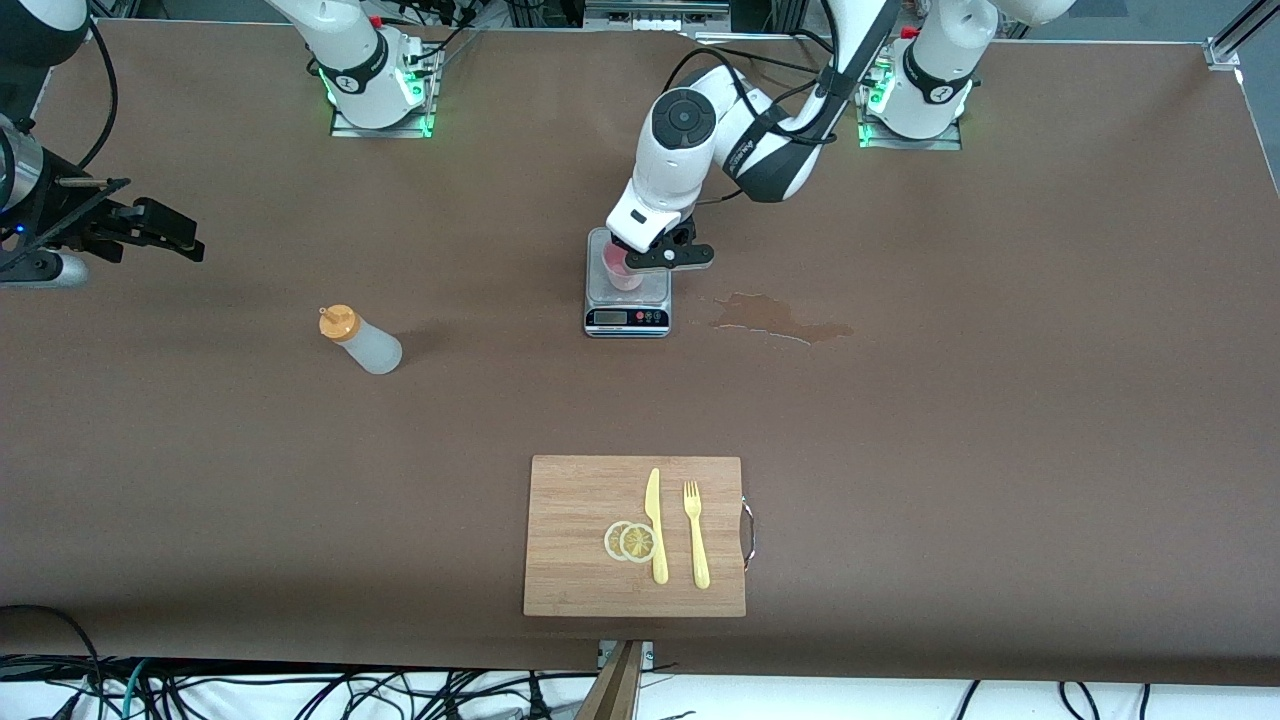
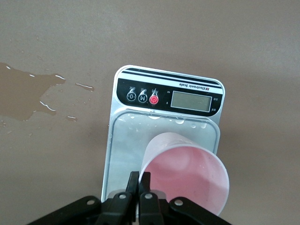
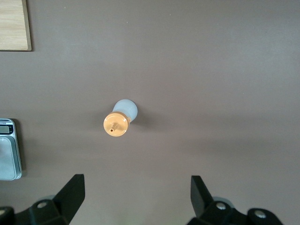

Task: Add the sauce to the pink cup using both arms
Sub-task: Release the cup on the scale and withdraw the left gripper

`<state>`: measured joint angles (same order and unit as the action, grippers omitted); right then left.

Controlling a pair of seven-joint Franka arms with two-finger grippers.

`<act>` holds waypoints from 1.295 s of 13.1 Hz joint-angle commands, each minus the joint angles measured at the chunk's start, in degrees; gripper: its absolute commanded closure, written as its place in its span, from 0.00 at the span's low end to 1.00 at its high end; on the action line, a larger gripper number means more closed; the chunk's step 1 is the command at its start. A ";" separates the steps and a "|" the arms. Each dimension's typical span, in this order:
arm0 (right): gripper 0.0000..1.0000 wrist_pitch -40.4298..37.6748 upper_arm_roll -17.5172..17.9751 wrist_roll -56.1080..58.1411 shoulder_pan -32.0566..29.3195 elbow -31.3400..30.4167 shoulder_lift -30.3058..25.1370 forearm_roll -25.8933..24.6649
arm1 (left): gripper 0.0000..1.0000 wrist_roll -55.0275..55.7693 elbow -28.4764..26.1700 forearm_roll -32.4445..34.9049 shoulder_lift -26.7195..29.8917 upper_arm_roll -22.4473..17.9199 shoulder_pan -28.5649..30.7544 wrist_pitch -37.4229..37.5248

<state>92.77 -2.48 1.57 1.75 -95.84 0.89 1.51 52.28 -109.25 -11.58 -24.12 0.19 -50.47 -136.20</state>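
Observation:
The pink cup (image 1: 619,274) stands on the silver scale (image 1: 627,318), empty inside in the left wrist view (image 2: 187,173). My left gripper (image 1: 632,262) is shut on the cup's rim (image 2: 139,180), one finger inside the wall and one outside. The sauce bottle (image 1: 365,342), frosted white with an orange cap, stands upright on the table toward the right arm's end. My right gripper (image 1: 185,240) hangs open and empty above the table, apart from the bottle. The right wrist view shows the bottle (image 3: 119,119) from above, ahead of the wide-open gripper (image 3: 138,187).
A wet brown spill (image 1: 775,318) lies on the table beside the scale, toward the left arm's end. A wooden cutting board (image 1: 580,560) with a yellow knife, a yellow fork and two lemon slices lies nearer the front camera.

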 commanded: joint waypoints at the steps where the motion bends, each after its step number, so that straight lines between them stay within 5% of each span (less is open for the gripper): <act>1: 0.00 -0.57 0.02 0.19 -0.17 0.66 -0.01 -0.10 | 0.59 -0.51 0.00 0.77 -0.13 -0.54 -0.69 -0.82; 4: 0.00 -0.57 0.02 0.63 -0.17 0.66 -0.01 -0.02 | 0.05 -0.34 0.09 0.33 1.09 -0.54 -0.42 -0.12; 5: 0.00 -0.57 0.11 0.54 -0.17 0.66 -0.01 0.07 | 0.01 -0.33 0.18 0.16 1.88 -0.54 -0.33 -0.03; 10: 0.00 -0.57 0.55 0.02 0.27 0.66 -0.01 -0.28 | 0.01 -5.40 1.23 0.07 6.97 -0.80 3.43 6.45; 14: 0.00 -1.62 0.46 0.28 0.18 0.48 0.86 0.07 | 0.00 -14.11 11.23 0.77 9.09 -0.89 13.00 23.23; 17: 0.00 -3.98 0.03 9.02 -0.34 0.13 2.18 0.07 | 0.00 -22.19 13.71 1.12 10.58 -1.33 19.95 26.95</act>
<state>91.28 -2.19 4.39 1.83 -96.04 2.29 1.51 34.91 -97.01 -11.52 -13.95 -1.49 -33.95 -111.57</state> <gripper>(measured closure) 0.000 0.000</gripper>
